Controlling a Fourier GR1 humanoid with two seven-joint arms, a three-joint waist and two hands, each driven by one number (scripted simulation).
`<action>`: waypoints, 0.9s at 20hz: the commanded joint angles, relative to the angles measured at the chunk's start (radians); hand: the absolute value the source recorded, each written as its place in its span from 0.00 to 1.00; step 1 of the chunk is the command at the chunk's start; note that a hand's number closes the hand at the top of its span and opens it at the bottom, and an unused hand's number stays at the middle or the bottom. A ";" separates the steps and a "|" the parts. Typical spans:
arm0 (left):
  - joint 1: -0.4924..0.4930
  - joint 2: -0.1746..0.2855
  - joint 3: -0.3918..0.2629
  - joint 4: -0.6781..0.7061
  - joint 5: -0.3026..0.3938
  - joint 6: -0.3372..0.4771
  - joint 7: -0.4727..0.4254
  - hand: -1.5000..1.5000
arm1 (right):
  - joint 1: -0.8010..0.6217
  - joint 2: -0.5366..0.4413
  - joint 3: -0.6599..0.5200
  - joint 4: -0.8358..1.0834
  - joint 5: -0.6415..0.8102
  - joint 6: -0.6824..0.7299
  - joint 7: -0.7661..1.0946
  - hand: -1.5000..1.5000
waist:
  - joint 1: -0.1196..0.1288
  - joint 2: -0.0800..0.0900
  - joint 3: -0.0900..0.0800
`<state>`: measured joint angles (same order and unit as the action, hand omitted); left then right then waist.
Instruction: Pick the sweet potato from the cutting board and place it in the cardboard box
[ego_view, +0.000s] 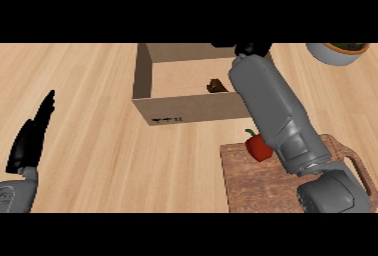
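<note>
With a brown lump, likely the sweet potato (215, 86), lying inside the cardboard box (188, 107) beside our right forearm (273, 110), we cannot tell how the fingers of our right hand (251, 49) stand at the far wall, so we should lift straight up, clear of the walls, with the left hand (31, 137) resting open.

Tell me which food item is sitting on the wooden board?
The red pepper, bright red with a green stem, on the cutting board; the dark brown piece lies inside the cardboard box.
</note>
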<state>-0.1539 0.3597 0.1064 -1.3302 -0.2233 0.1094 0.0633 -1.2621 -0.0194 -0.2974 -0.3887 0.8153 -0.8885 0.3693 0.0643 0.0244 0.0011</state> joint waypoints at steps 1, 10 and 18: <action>0.012 0.019 0.036 0.011 0.014 -0.003 -0.017 0.50 | 0.036 0.018 -0.033 -0.044 -0.091 -0.086 -0.118 0.00 | -0.017 -0.010 0.000; 0.093 0.016 0.070 -0.007 0.011 0.005 -0.025 0.50 | 0.255 -0.012 0.006 -0.373 -0.141 0.047 -0.103 0.00 | -0.082 -0.035 -0.001; 0.072 0.035 0.092 0.003 0.008 0.001 0.020 0.50 | 0.629 -0.030 0.128 -0.846 -0.109 0.236 0.022 0.00 | -0.120 -0.045 -0.002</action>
<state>-0.0701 0.3820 0.1874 -1.3367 -0.2095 0.1111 0.0600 -0.7905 -0.0374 -0.2258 -1.0323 0.6924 -0.7456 0.3391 -0.0372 -0.0159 -0.0005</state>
